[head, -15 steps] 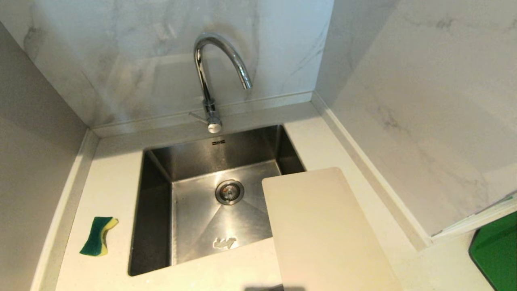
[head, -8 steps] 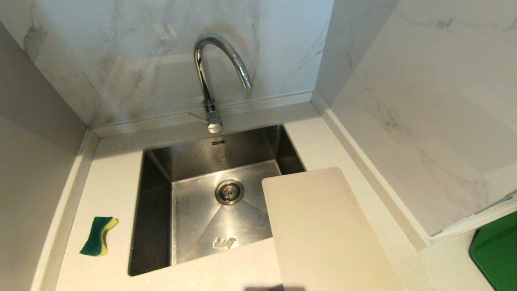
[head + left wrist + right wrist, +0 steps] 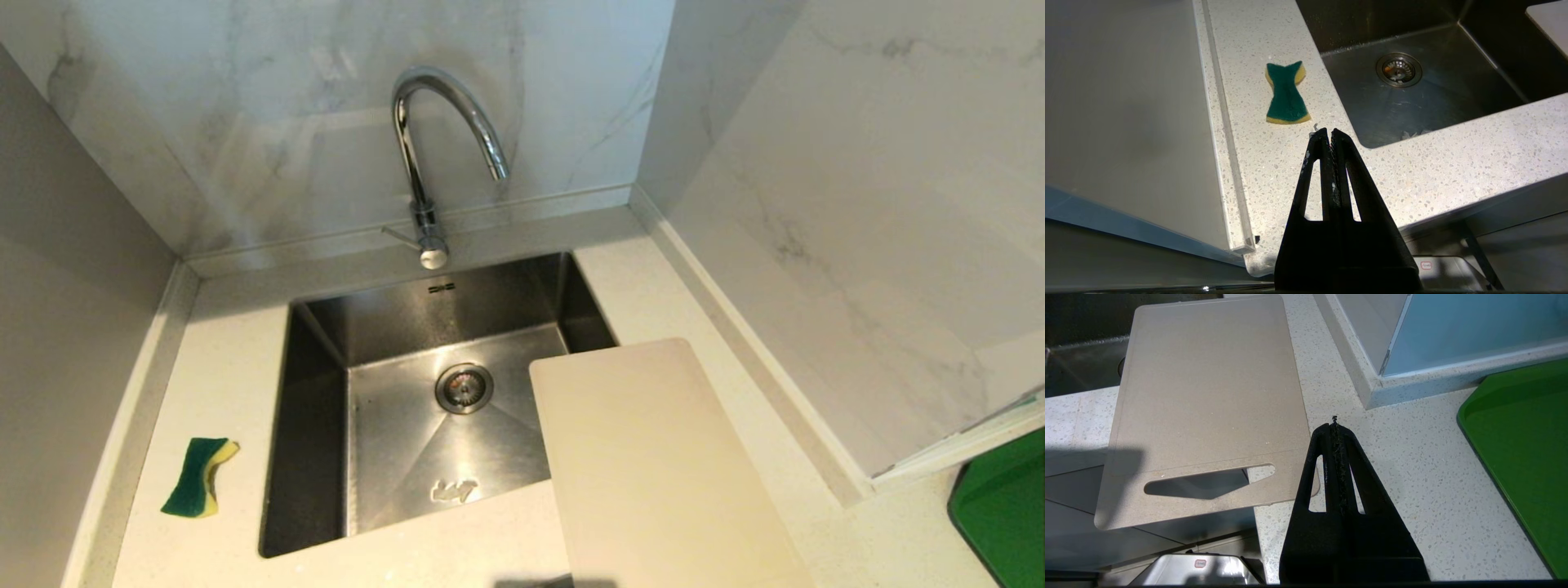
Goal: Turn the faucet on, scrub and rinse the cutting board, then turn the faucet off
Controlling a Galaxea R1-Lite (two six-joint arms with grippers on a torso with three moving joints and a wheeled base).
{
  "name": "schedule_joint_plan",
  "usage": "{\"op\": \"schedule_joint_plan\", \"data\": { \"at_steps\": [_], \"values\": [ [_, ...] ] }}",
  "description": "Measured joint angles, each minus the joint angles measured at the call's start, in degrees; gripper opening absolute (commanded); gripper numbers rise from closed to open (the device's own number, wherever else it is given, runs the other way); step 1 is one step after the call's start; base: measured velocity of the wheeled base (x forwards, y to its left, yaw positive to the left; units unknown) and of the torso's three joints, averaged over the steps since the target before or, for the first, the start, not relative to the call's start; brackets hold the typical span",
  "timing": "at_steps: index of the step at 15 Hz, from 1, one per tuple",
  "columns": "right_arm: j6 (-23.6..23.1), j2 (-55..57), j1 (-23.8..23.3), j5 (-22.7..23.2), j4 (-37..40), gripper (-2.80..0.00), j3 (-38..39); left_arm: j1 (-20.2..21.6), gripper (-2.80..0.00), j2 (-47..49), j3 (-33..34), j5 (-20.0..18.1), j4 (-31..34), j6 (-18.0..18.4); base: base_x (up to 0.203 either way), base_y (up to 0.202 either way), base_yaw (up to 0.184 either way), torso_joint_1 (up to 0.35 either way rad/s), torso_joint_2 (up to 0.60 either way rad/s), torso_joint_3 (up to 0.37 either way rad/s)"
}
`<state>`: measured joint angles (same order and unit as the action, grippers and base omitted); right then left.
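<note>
Overhang is your risk: the cream-white plastic cutting board (image 3: 653, 465) juts past the counter's front edge, so your pressed-together right gripper (image 3: 1336, 426) could tip it.

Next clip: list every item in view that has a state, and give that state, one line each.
Chrome gooseneck faucet: off, no water running.
Cream-white plastic cutting board: flat on the counter, far corner over the sink, handle end overhanging the counter's front edge.
Green-and-yellow sponge: loose on the counter, left of the sink.
Steel sink: no standing water.
Left gripper: shut, holding nothing.
Right gripper: shut, holding nothing.
</note>
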<state>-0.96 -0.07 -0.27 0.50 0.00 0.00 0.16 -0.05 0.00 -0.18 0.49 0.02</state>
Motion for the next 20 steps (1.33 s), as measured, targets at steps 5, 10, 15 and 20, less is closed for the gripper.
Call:
{"op": "schedule_joint_plan", "data": {
  "at_steps": [5, 10, 15, 20],
  "values": [
    [1.0, 0.0, 0.0, -0.3, 0.0, -2.8, 0.0, 0.0, -2.8, 0.0, 0.0, 0.0, 0.0, -0.3, 0.0, 0.0, 0.0, 0.0, 0.0, 0.0],
    [1.1, 0.0, 0.0, -0.3, -0.1, -2.8, 0.0, 0.0, -2.8, 0.0, 0.0, 0.0, 0.0, -0.3, 0.0, 0.0, 0.0, 0.0, 0.0, 0.0],
    [1.1, 0.0, 0.0, -0.3, -0.2, -2.8, 0.0, -0.1, -2.8, 0.0, 0.0, 0.0, 0.0, -0.4, 0.0, 0.0, 0.0, 0.0, 0.0, 0.0],
    [1.4, 0.0, 0.0, -0.3, -0.1, -2.8, 0.0, -0.1, -2.8, 0.0, 0.0, 0.0, 0.0, -0.4, 0.0, 0.0, 0.0, 0.0, 0.0, 0.0]
  ]
}}
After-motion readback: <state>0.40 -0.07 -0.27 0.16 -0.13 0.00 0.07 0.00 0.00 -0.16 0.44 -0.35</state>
